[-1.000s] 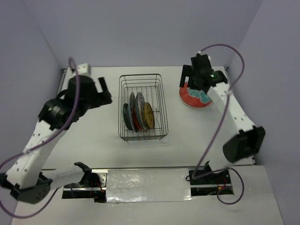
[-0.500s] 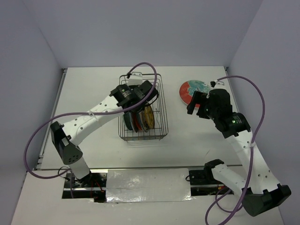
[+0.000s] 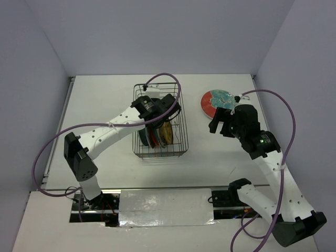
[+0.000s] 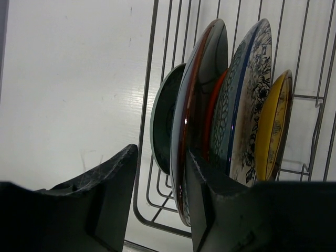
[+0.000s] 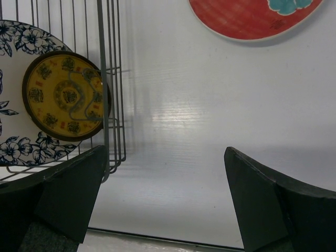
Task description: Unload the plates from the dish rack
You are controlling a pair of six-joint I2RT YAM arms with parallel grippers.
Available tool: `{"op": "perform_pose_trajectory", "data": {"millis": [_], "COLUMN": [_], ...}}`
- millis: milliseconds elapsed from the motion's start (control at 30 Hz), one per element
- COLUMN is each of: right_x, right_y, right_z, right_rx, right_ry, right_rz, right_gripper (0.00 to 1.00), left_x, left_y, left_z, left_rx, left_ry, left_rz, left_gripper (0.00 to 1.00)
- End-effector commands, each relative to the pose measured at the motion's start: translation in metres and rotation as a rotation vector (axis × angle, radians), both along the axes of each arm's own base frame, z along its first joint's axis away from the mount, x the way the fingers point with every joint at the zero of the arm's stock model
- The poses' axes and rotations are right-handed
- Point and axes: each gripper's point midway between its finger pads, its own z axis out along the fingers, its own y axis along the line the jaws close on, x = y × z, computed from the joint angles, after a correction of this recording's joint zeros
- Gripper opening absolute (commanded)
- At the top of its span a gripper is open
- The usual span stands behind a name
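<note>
The dish rack (image 3: 157, 90) sits in the middle of the white tabletop (image 3: 105, 94). It is a basket made of thin dark wire. The plates (image 3: 156, 131) stand up on their edges inside it, side by side in a row.

The left arm (image 3: 113, 127) reaches over the rack from the left side. The left fingers (image 4: 105, 205) hang right by the plates. In the left wrist view the two fingers are a small way apart and hold nothing. In the gap between them you can see the edge of a small dark teal plate (image 4: 165, 123), which is at the left end of the row (I cannot tell if a finger touches any plate). Next to it stands a big plate with a red rim (image 4: 202, 89). Then a thin red-orange plate (image 4: 214, 113) peeks out. After that come a white plate with dark flowers (image 4: 252, 100) and a yellow plate (image 4: 275, 126) at the right end.

The right arm (image 3: 273, 163) bends over the tabletop to the right of the rack. The right fingers (image 5: 273, 205) are wide apart and hold nothing. They hang over bare tabletop, just beside the rack's right wall. In the right wrist view the yellow plate shows its round face with little patterns, seen through the wires.

One more plate, a red plate with a teal flower (image 3: 216, 101), lies flat on the tabletop. It is outside the rack, on the far right side, near the right fingers but apart from them.
</note>
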Motion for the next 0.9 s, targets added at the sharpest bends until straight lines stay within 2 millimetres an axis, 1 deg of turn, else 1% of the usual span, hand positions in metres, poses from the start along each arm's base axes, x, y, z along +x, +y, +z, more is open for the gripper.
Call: {"op": "perform_pose_trajectory", "data": {"millis": [0, 33, 100, 167, 233, 300, 333, 400, 500, 533, 600, 633, 667, 700, 767, 800, 867], "right_x": [0.0, -0.001, -0.002, -0.003, -0.004, -0.004, -0.004, -0.004, -0.005, -0.004, -0.005, -0.005, -0.006, -0.006, -0.006, -0.006, -0.006], "right_y": [0.003, 0.003, 0.003, 0.004, 0.005, 0.007, 0.007, 0.006, 0.008, 0.007, 0.008, 0.008, 0.009, 0.009, 0.01, 0.01, 0.01], "right_z": [0.009, 0.009, 0.013, 0.014, 0.014, 0.013, 0.013, 0.012, 0.011, 0.011, 0.01, 0.011, 0.01, 0.011, 0.011, 0.012, 0.012], "right_rx": [0.011, 0.015, 0.024, 0.029, 0.034, 0.038, 0.041, 0.041, 0.044, 0.045, 0.047, 0.051, 0.052, 0.055, 0.057, 0.058, 0.057], "right_ry": [-0.047, -0.049, -0.064, -0.068, -0.066, -0.066, -0.069, -0.071, -0.065, -0.066, -0.066, -0.069, -0.066, -0.07, -0.069, -0.072, -0.071], "right_rz": [0.022, 0.02, 0.021, 0.026, 0.03, 0.036, 0.037, 0.034, 0.042, 0.038, 0.043, 0.042, 0.044, 0.047, 0.049, 0.049, 0.047], "right_gripper": [1.0, 1.0, 1.0, 1.0, 1.0, 1.0, 1.0, 1.0, 1.0, 1.0, 1.0, 1.0, 1.0, 1.0, 1.0, 1.0, 1.0], "left_x": [0.002, 0.002, 0.002, 0.004, 0.006, 0.007, 0.006, 0.005, 0.006, 0.006, 0.007, 0.008, 0.008, 0.009, 0.01, 0.011, 0.012], "left_y": [0.001, 0.001, -0.001, -0.004, -0.006, -0.007, -0.005, -0.004, -0.002, -0.002, -0.001, -0.002, 0.0, -0.001, 0.001, 0.001, 0.002], "left_z": [-0.006, -0.006, -0.007, -0.008, -0.01, -0.014, -0.013, -0.011, -0.004, -0.002, 0.002, 0.007, 0.009, 0.015, 0.022, 0.028, 0.034], "left_rx": [0.036, 0.035, 0.033, 0.022, 0.026, 0.038, 0.05, 0.053, 0.051, 0.049, 0.059, 0.054, 0.07, 0.069, 0.082, 0.086, 0.103], "left_ry": [-0.001, -0.002, 0.002, -0.001, 0.004, 0.014, 0.019, 0.018, 0.004, -0.002, -0.006, -0.014, -0.013, -0.018, -0.026, -0.028, -0.026], "left_rz": [0.015, 0.016, 0.009, 0.001, -0.004, 0.0, 0.005, 0.012, 0.012, 0.011, 0.007, 0.007, 0.0, -0.002, -0.001, -0.006, -0.022], "left_gripper": [0.53, 0.52, 0.46, 0.42, 0.4, 0.34, 0.28, 0.25, 0.17, 0.16, 0.1, 0.08, 0.04, 0.02, 0.0, 0.0, 0.0]}}
